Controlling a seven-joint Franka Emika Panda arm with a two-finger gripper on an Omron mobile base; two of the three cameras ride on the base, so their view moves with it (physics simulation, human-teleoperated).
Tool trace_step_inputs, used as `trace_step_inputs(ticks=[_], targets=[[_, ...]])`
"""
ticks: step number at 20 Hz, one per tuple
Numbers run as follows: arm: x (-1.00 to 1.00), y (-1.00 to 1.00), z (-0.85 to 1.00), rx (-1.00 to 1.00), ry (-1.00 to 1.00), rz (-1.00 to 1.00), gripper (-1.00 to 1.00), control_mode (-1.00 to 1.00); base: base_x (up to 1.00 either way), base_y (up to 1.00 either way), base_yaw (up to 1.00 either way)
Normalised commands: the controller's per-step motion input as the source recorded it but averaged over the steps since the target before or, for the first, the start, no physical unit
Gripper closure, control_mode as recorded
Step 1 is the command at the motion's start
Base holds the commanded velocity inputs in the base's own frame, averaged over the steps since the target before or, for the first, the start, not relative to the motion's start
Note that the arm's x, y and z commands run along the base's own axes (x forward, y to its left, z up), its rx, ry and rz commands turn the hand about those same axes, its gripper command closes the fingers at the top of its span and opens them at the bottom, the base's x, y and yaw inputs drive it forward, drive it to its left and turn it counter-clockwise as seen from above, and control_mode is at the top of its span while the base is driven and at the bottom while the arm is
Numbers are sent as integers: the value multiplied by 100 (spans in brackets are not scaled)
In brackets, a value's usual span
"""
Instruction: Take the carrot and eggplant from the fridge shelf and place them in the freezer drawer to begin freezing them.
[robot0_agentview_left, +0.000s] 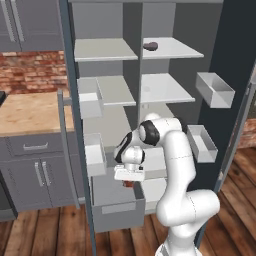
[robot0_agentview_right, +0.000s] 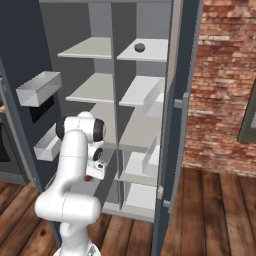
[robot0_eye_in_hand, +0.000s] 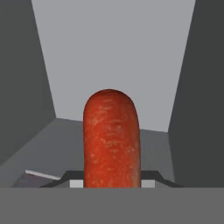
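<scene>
My gripper (robot0_agentview_left: 129, 179) is shut on the carrot (robot0_agentview_left: 129, 183), a short orange-red stick, and hangs just above the open freezer drawer (robot0_agentview_left: 118, 209) at the bottom of the fridge. In the hand view the carrot (robot0_eye_in_hand: 111, 140) stands up between the fingers, with the drawer's grey walls (robot0_eye_in_hand: 26, 109) and floor around it. From the right base view the gripper (robot0_agentview_right: 93, 173) sits low beside the arm, with a bit of the carrot (robot0_agentview_right: 88, 178) under it. The eggplant (robot0_agentview_left: 150, 46), a dark rounded lump, lies on the top right shelf (robot0_agentview_right: 139, 47).
Both fridge doors stand open, with white bins (robot0_agentview_left: 215, 90) (robot0_agentview_right: 38, 88) on their inner sides. Bare shelves (robot0_agentview_left: 165, 89) fill the middle of the fridge. A wooden counter (robot0_agentview_left: 30, 112) over grey cabinets lies to the left, a brick wall (robot0_agentview_right: 225, 75) to the right.
</scene>
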Motion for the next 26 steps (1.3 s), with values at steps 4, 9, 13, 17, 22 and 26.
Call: trace_step_inputs(ticks=[4,9,13,17,22,26], targets=[[-100,28,-49,9,0,0,100,-100,0,0,0],[-95,24,-34,2,0,0,100,-100,0,0,0],[-6,0,11,0,-1,0,100,-100,0,0,0],[26,18,16,0,0,-1,100,-100,0,0,0],[32,45,0,-1,0,0,100,-100,0,0,0],[27,45,-36,-2,2,0,100,-100,0,0,0]])
